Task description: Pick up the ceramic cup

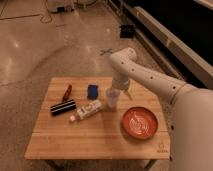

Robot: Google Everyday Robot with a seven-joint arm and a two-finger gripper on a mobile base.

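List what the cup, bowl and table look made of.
Cup: likely ceramic, plain pale surface.
Bowl: glazed ceramic or plastic, orange-red with a white pattern.
Table: wood, light planks with visible grain.
The claw hangs close over the cup.

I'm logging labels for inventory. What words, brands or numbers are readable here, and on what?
White bottle: printed label, too blurred to read.
Table, near corner: small mark, too small to read.
Ceramic cup, gripper close by its rim: no text visible.
Orange-red bowl: pattern only, no words.
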